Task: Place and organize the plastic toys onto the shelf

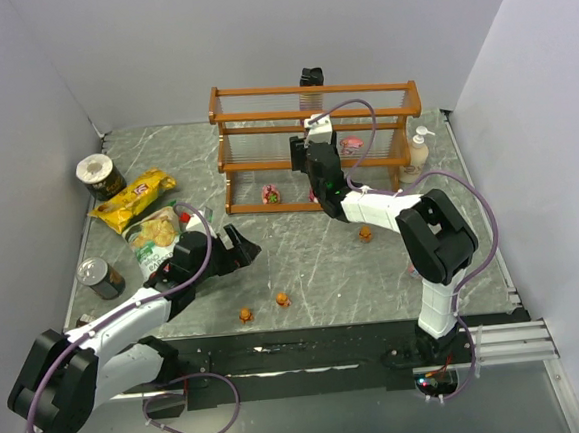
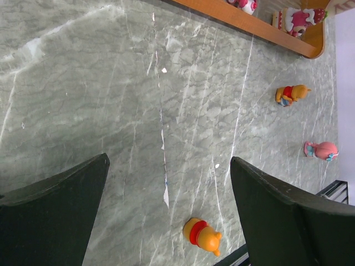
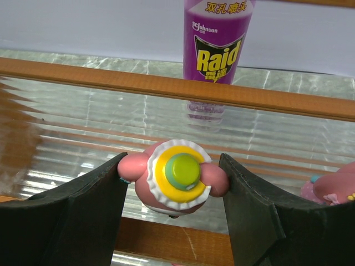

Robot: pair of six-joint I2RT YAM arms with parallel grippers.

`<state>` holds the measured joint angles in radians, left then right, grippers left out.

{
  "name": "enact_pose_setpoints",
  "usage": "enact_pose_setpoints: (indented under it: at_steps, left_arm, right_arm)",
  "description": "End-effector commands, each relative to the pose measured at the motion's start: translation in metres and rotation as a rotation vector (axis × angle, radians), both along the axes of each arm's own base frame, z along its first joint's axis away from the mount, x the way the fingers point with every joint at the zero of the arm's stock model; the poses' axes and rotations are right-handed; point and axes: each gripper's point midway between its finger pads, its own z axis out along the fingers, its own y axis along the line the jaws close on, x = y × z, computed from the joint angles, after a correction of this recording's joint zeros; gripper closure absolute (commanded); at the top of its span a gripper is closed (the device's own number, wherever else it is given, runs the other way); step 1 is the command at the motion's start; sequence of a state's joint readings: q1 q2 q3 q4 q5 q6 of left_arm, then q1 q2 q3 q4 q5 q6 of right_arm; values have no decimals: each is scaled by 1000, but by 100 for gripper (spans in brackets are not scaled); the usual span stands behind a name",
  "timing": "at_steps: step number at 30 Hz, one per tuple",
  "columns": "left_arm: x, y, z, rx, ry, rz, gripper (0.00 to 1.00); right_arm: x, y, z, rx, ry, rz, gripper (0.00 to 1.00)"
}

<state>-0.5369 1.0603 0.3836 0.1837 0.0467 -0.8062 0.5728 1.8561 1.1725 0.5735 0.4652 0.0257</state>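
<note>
Right claw (image 3: 173, 166) grasping pink toy (image 3: 176, 176) above shelf (image 3: 83, 72) slats. Releasing early could tip it over the rail beneath the claw. Left claw (image 2: 169, 160) released, empty.

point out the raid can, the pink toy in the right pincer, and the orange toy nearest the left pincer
raid can (image 3: 218, 44): right wrist view, on its label
pink toy (image 3: 181, 172): right wrist view, green centre disc
orange toy (image 2: 203, 236): left wrist view, on its body
</note>
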Motion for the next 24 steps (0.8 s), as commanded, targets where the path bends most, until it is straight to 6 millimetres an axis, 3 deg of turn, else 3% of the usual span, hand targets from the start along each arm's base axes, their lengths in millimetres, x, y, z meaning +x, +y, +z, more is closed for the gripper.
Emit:
enact_pose_setpoints:
  at_steps: [1, 12, 24]
  left_arm:
    - [11, -2, 16, -17, -52, 12, 4]
    - [11, -2, 16, -19, -52, 14, 4]
    - [12, -2, 17, -17, -53, 15, 4]
  right_arm:
    - [7, 0, 16, 19, -38, 5, 34]
    - [3, 3, 20, 30, -18, 34, 15]
    - [-12, 5, 41, 86, -19, 79, 5]
